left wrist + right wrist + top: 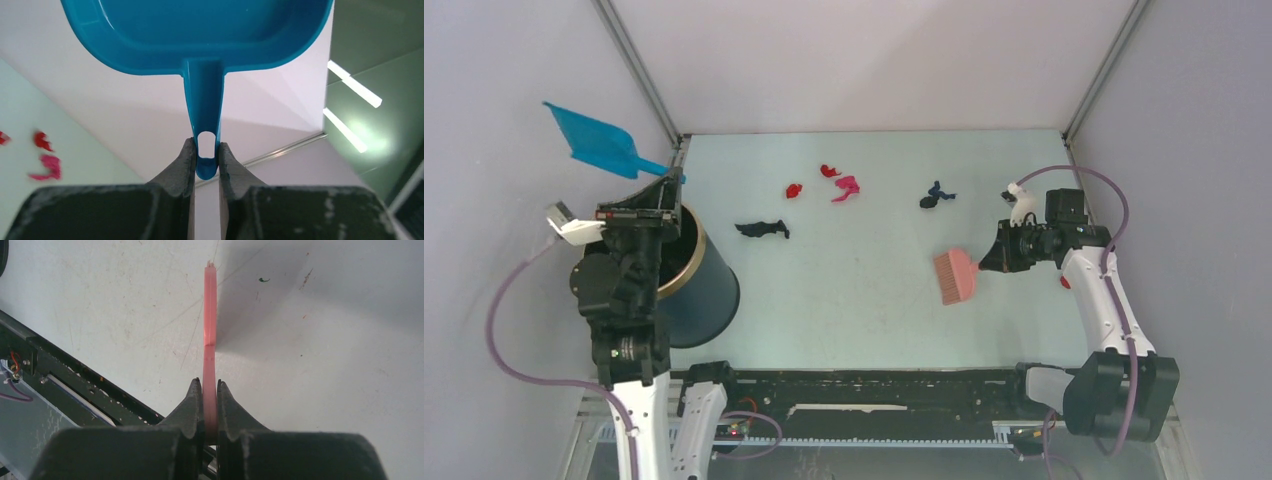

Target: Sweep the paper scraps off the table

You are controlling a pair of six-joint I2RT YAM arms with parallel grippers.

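Observation:
Several paper scraps lie across the far half of the table (854,300): a black one (762,229), two red ones (794,189) (829,171), a magenta one (846,187) and a dark blue one (936,194). A small red bit (1064,282) shows beside the right arm. My left gripper (667,183) (205,155) is shut on the handle of the blue dustpan (599,140) (200,30), held up high at the far left. My right gripper (991,258) (210,390) is shut on the pink hand brush (955,275) (210,315), near the table at right of centre.
A dark round bin (696,285) stands at the left, under my left arm. The black rail (874,390) (75,385) runs along the front edge. Grey-white walls (864,60) close in the back and sides. Red (42,141) and magenta (49,166) scraps show in the left wrist view.

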